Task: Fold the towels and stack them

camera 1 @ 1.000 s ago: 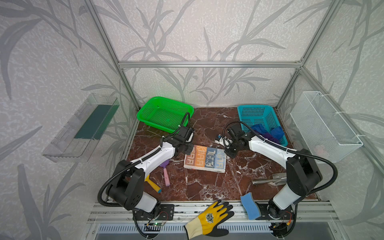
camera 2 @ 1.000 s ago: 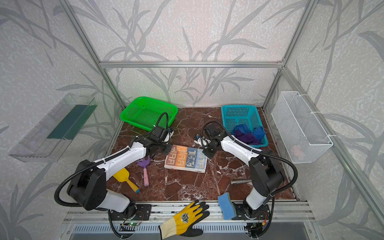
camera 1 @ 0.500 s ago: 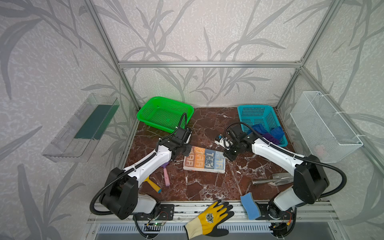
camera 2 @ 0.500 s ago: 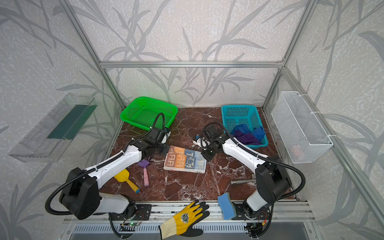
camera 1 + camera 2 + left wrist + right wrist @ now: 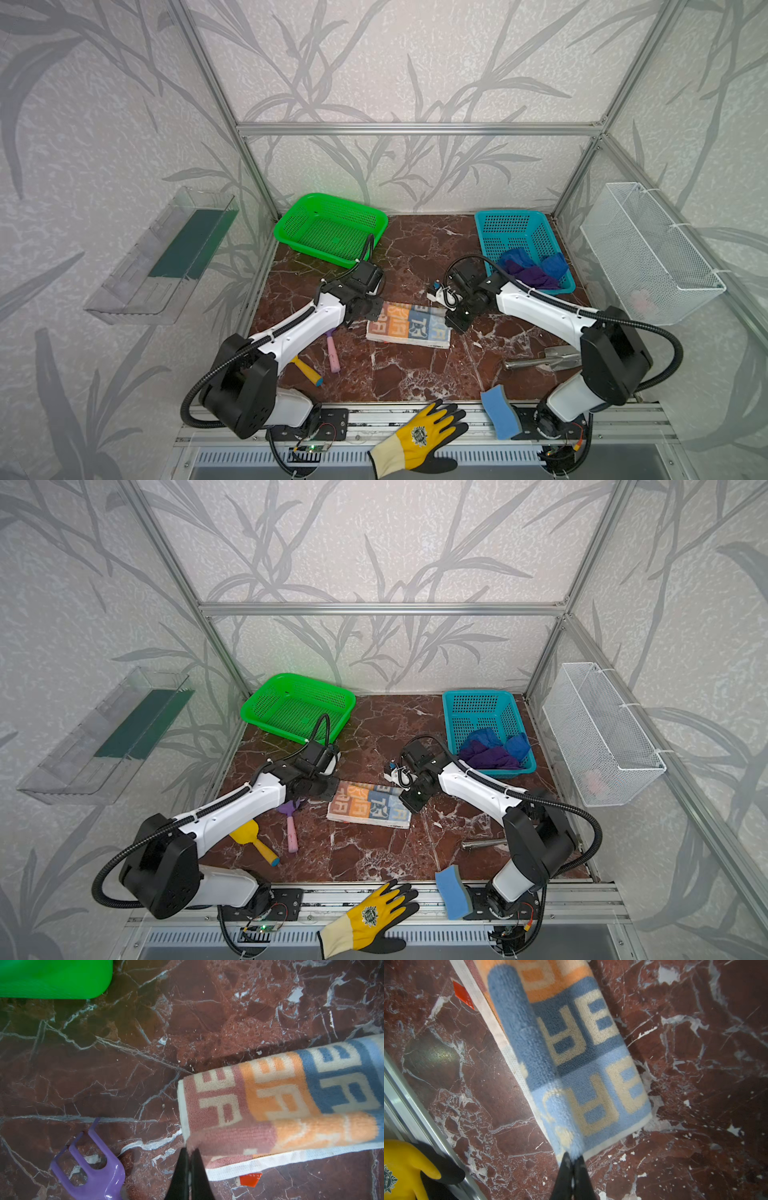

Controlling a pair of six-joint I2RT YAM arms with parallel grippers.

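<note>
Your patterned towel [image 5: 409, 328] lies mid-table [image 5: 415, 374], between the two arms. In the last second both grippers have carried its far edge toward the front rail, so it now looks narrower front to back. I'd judge the first fold is under way but not yet laid down. The purple towel [image 5: 532, 276] and blue towel [image 5: 555, 264] sit bunched in the teal basket [image 5: 515, 218], so most of the task is left.

The left gripper [image 5: 189, 1152] is pinched tight on the towel's pink corner, and the right gripper [image 5: 572, 1157] is pinched tight on its light blue corner.

Both top views show only the arms over the towel's ends, so the pinches are hidden there. The wrist views show the lifted layer curling over the one beneath and a red tag [image 5: 249, 1180] at the lower hem. The left wrist view also shows a purple rake [image 5: 91, 1167] near that corner but apart from it.
</note>
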